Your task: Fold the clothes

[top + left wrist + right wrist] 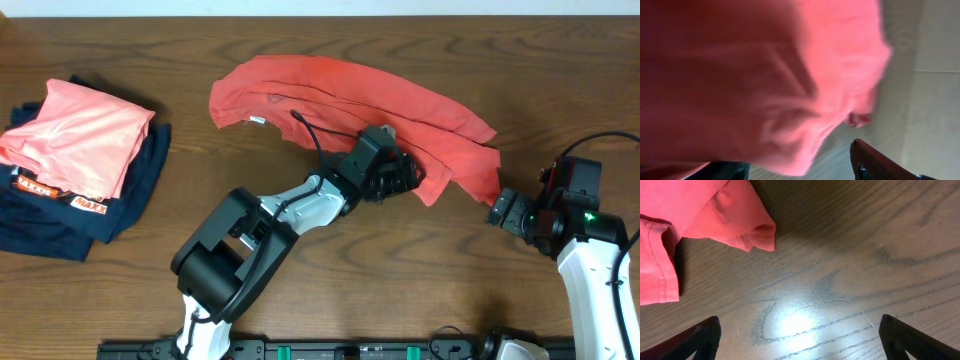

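Overhead and left wrist views show the left hand [404, 173] at the t-shirt [340, 90]

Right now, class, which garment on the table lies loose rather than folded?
The coral-red cotton t-shirt mid-table; the salmon-pink garment and navy garments sit folded, stacked left.

A robot lab bench: a left arm [300, 205] and a right arm [595, 275] rise from a black rail [330, 350] at the edge of a wood-grain counter [420, 290], with a cable [310, 135] trailing.

Rumpled coral-red t-shirt [330, 95] in an arc on the table [420, 280]
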You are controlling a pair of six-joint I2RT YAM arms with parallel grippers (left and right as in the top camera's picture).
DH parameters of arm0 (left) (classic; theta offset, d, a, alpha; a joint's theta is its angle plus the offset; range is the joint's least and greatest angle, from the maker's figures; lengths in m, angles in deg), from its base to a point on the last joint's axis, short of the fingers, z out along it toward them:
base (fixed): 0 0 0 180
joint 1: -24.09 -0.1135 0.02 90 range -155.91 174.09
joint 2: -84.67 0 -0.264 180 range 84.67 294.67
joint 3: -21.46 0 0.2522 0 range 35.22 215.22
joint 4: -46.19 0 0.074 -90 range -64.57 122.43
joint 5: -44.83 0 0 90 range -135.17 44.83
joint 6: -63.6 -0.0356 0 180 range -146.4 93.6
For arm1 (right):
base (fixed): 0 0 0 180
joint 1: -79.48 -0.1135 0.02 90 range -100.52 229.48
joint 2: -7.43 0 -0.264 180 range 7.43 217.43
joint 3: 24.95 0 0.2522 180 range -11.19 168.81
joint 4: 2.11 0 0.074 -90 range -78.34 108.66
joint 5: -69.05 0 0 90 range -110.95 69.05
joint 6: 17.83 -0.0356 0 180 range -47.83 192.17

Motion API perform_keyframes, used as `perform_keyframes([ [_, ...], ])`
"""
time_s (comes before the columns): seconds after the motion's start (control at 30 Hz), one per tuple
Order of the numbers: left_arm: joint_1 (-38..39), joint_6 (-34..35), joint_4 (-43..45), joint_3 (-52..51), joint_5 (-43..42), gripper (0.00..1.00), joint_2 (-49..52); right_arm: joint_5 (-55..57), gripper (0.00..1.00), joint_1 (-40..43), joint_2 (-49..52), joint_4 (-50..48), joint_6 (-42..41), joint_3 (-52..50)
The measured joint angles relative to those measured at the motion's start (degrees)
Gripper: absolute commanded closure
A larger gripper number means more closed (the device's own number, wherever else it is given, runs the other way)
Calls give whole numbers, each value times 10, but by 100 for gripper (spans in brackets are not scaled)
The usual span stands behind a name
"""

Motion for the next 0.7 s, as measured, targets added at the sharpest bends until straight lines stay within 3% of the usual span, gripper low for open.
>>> perform_keyframes([
  [0.17,5,0,-37,0,22,36,1,0,1,0,0,0,0,0],
  [0.7,7,0,-8,0,73,37,3,0,1,0,0,0,0,0],
])
